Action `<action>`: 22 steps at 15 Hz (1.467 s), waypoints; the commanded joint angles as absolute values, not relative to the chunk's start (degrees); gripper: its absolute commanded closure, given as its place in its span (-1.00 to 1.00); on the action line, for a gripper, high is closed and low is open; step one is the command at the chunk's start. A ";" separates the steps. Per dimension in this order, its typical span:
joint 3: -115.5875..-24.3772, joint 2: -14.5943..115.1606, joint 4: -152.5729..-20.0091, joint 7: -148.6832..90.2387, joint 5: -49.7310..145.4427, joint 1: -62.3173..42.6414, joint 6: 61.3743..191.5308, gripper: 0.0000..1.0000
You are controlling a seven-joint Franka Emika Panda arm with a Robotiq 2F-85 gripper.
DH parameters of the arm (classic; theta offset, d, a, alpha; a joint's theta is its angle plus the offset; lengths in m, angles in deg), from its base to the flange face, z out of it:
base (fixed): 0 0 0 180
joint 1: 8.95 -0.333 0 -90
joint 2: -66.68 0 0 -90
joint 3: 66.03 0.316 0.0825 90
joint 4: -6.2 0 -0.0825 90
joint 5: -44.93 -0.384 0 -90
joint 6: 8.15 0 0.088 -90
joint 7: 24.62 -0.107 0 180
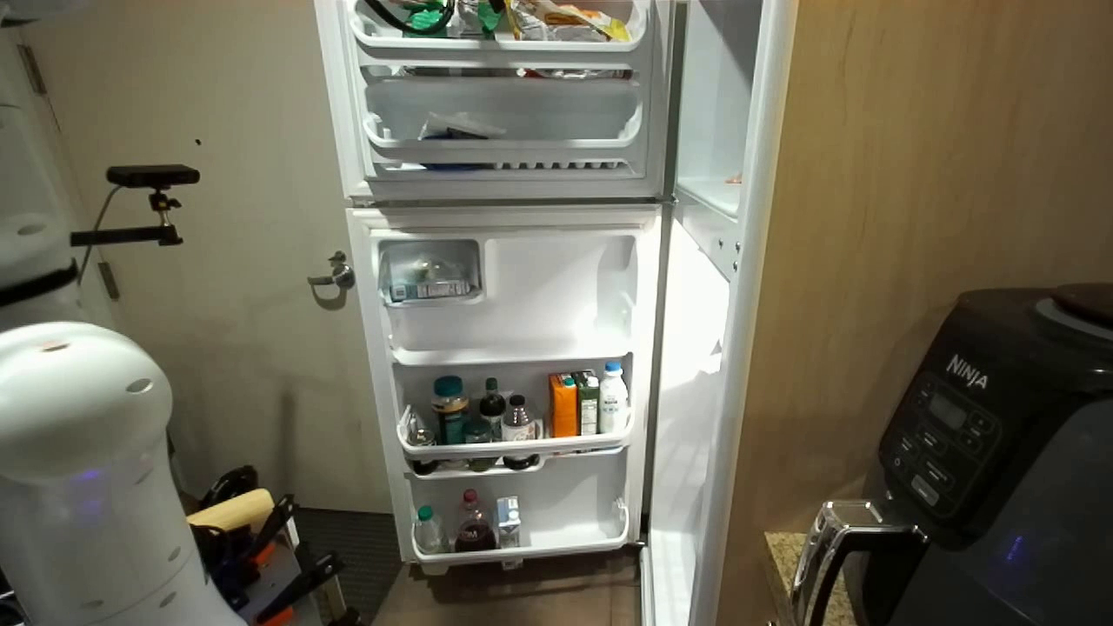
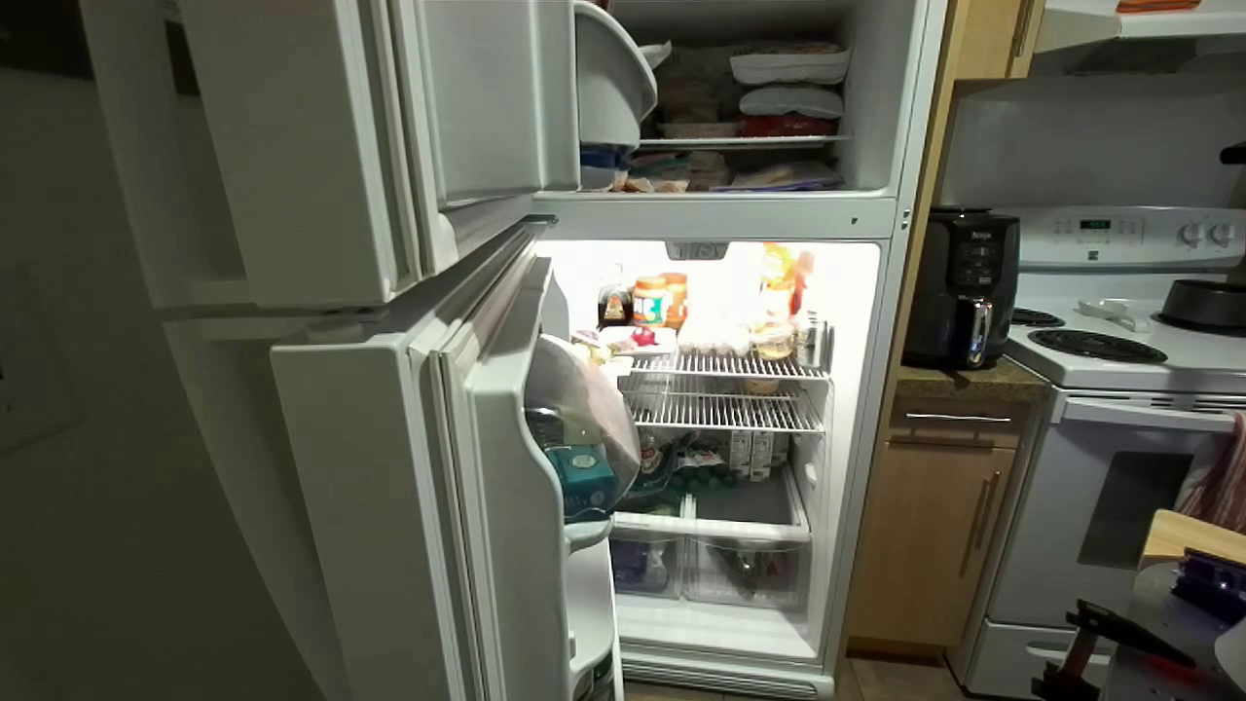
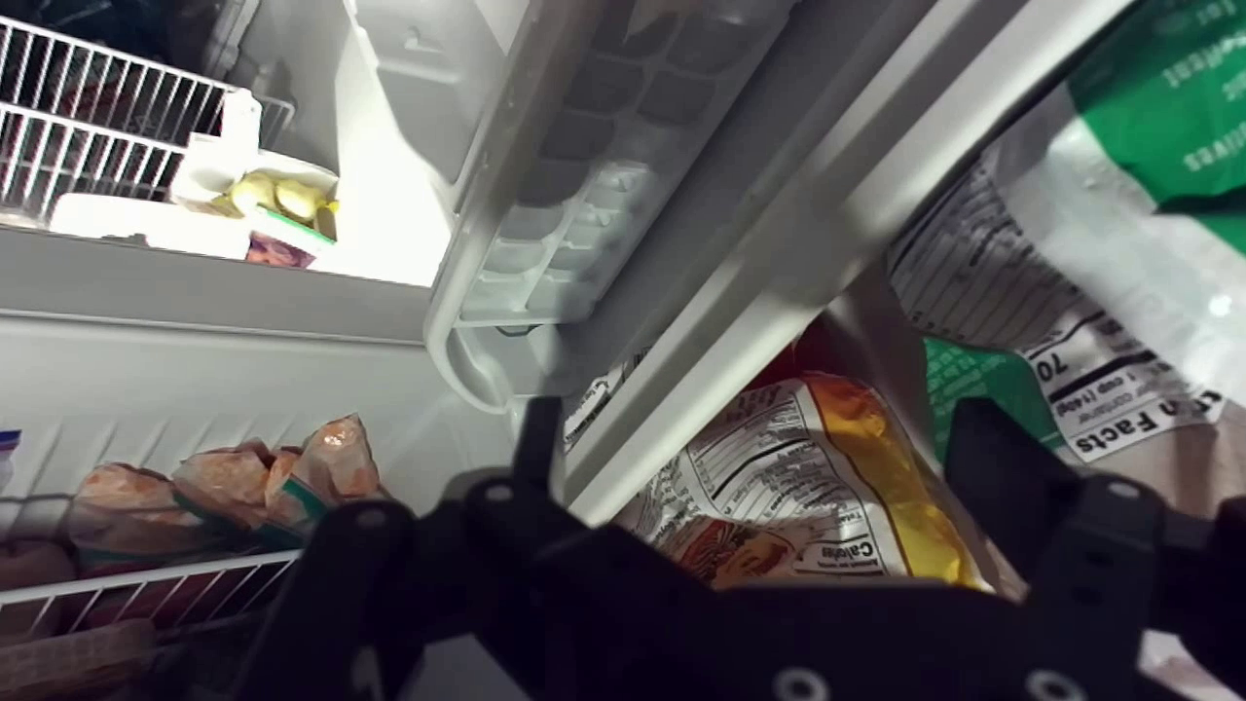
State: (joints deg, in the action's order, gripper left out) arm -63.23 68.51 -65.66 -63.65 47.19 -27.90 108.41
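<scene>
- Jaws stood wide apart in the wrist view, their dark fingertips well clear of each other; whether either touched the packaging could not be told;
- within the gap framed by the jaws lay a yellow-edged printed bag, its lettering upside down in that view; a white bin rail slanted past it, behind the jaws' gap;
- partly behind the jaws and to their right in the wrist view sat green-and-white packaging with a printed label; whether it was one bag or two could not be told;
- left of the jaws in the wrist view were clear bags of orange-brown food, near a white wire rack; farther off from the jaws, pale yellow-green fruit showed in the lit compartment;
- well below the jaws, in an exterior view, a door shelf held an orange carton and a blue-capped white bottle; lower still stood a red-capped bottle;
- well apart from the jaws, in both exterior views, a black Ninja appliance stood on a speckled worktop.
</scene>
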 commanded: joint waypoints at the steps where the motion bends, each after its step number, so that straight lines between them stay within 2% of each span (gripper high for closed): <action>1: -63.58 68.55 -67.05 -62.84 46.39 -27.67 109.17 -1.00; 22: -65.71 64.76 -65.15 -64.19 46.33 -27.77 110.22 -1.00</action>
State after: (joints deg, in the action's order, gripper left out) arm -65.61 65.43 -65.63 -63.74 47.19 -27.90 109.07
